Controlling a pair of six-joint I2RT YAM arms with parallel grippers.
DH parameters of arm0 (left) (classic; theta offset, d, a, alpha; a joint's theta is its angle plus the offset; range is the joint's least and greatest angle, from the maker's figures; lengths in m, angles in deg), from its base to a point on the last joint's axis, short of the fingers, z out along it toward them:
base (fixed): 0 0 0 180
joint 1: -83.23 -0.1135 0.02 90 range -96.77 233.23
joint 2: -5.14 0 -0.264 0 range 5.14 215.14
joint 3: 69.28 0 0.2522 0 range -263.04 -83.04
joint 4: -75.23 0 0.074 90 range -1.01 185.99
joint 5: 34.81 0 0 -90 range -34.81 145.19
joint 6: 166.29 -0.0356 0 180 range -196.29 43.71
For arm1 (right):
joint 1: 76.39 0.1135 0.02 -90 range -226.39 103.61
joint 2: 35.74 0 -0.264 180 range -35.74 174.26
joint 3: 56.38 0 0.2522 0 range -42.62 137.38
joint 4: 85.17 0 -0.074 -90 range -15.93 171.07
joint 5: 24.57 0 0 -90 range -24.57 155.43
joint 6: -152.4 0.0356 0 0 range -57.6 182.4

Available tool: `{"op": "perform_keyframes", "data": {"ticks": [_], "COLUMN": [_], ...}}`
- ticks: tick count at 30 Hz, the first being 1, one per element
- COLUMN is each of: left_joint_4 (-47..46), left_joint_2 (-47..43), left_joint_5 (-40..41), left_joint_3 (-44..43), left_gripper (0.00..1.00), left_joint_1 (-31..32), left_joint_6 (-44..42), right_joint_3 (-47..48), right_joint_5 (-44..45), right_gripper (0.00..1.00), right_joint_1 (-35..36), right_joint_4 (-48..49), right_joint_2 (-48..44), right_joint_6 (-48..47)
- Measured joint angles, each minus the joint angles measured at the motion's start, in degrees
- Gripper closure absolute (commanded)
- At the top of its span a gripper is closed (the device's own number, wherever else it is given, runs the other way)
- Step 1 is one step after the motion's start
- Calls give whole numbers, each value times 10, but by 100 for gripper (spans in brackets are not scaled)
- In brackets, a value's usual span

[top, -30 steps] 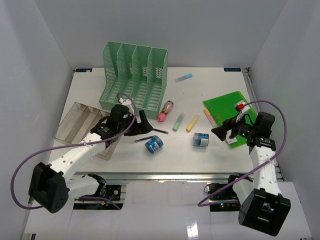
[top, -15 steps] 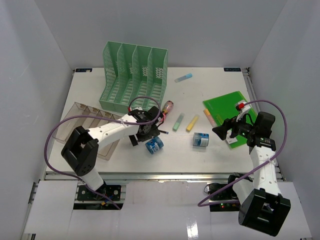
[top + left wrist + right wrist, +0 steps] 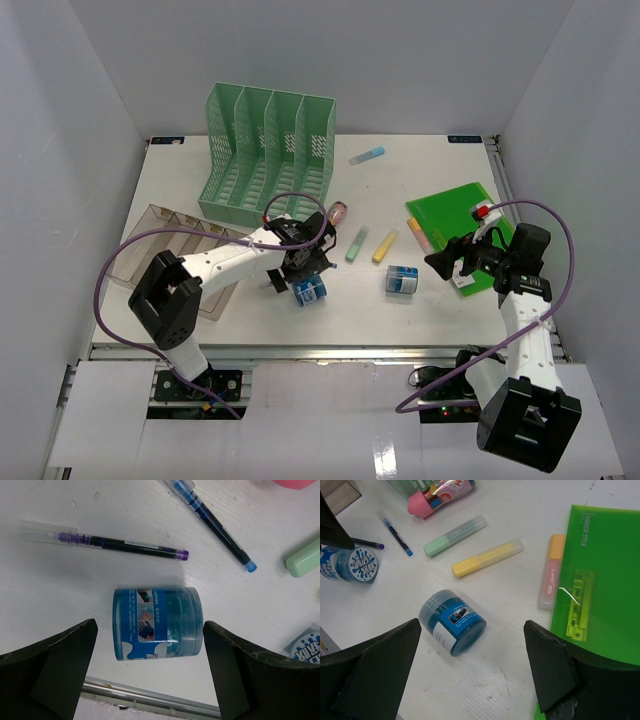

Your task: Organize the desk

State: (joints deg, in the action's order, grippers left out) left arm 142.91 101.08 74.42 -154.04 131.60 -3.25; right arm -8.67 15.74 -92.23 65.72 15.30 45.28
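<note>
Right now my left fingers (image 3: 303,272) stand wide apart, one on either side of the blue jar (image 3: 157,622), not touching it. It lies on its side at the lower centre of the white tabletop (image 3: 430,180). My right fingers (image 3: 437,264) are wide too, hovering at the right over the left edge of the green folder (image 3: 605,580), just right of a second jar.

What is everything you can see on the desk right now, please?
desk: 1, white, under everything
file rack: 1, mint-green, back left
tray: 1, clear, left edge
folder: 1, green, right side
jars: 2, blue, front centre, apart
highlighters: 4, green, yellow, blue, orange; centre, back, beside folder
pens: 2, purple and blue, beside left jar
tube: 1, pink-capped, near rack
left gripper: 1, black, open above left jar
right gripper: 1, black, open, near right jar
</note>
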Motion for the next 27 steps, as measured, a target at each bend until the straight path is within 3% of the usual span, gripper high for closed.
{"op": "perform_keyframes", "data": {"ticks": [17,21,25,27], "left_joint_4": [-1,-2,-2,-3], "left_joint_2": [13,32,39,39], "left_joint_5": [-23,-24,-25,-24], "left_joint_3": [-3,-7,-6,-6], "left_gripper": [2,8,29,32], "left_joint_1": [28,36,38,39], "left_joint_6": [-20,-29,-34,-35], "right_joint_3": [0,0,0,0], "right_joint_5": [1,1,1,1], "right_gripper": [10,10,10,10], "right_joint_1": [0,0,0,0], "right_joint_4": [0,0,0,0], "right_joint_2": [0,0,0,0], "right_joint_6": [0,0,0,0]}}
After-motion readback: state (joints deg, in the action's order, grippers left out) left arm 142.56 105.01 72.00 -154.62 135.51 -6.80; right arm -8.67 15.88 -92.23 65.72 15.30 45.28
